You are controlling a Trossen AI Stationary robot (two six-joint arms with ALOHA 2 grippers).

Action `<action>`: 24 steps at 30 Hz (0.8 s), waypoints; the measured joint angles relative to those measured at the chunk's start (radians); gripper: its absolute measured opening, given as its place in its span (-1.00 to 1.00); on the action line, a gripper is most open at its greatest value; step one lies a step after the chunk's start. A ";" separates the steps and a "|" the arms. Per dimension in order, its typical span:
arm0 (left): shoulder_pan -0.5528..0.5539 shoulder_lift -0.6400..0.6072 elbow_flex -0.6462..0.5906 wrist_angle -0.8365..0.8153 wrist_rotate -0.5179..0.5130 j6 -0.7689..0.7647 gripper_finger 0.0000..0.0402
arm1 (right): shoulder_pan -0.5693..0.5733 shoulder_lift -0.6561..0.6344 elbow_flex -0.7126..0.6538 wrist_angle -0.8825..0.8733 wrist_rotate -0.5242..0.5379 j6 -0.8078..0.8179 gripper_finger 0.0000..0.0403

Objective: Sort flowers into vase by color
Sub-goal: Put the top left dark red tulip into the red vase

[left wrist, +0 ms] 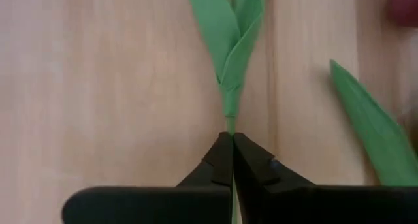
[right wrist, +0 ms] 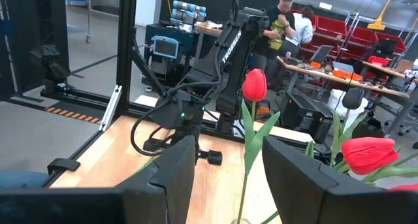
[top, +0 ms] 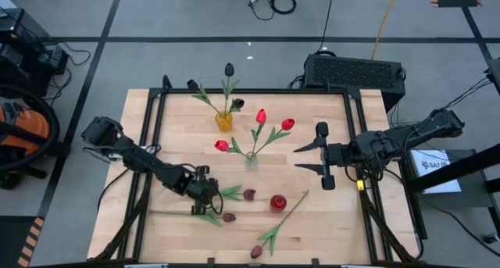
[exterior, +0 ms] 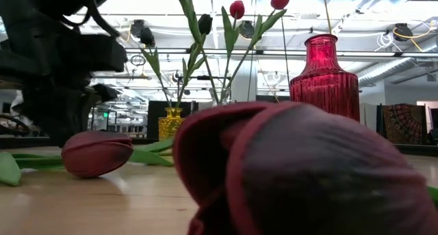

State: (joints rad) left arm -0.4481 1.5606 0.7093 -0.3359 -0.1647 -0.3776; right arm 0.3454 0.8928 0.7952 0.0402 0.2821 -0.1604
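A dark maroon artificial tulip head [exterior: 301,173] fills the low view, lying at the near edge of the pale wooden counter [top: 328,221]. The left tool [left wrist: 232,140] is clamped shut on the thin green stem [left wrist: 230,113] of another maroon tulip [top: 248,194] lying left of the ribbed red glass vase [top: 278,203]. The right tool [top: 306,157] hangs open, right of the clear vase [top: 251,160]. Lift straight and slowly, so the thin stem doesn't slip or twist, then steer it head-up over a vase mouth.
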 joint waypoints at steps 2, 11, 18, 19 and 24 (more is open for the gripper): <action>-0.011 -0.036 0.010 -0.027 -0.043 0.008 -0.99 | 0.000 0.000 0.000 0.000 0.000 0.000 -0.15; -0.078 -0.214 0.074 -0.009 -0.115 0.072 -0.99 | 0.000 0.000 0.000 -0.007 0.000 0.012 -0.15; -0.113 -0.272 0.141 0.311 -0.156 0.325 -0.99 | 0.000 0.001 0.000 -0.004 0.000 0.028 -0.15; -0.116 -0.273 0.149 0.349 -0.156 0.364 -0.99 | 0.000 0.003 0.000 0.004 0.000 0.036 -0.15; -0.112 -0.265 0.179 0.621 -0.173 0.547 -1.00 | 0.001 0.033 0.000 0.077 -0.001 0.048 -0.15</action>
State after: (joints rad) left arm -0.5599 1.2960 0.8883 0.2853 -0.3378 0.1698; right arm 0.3460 0.9257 0.7949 0.1170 0.2813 -0.1122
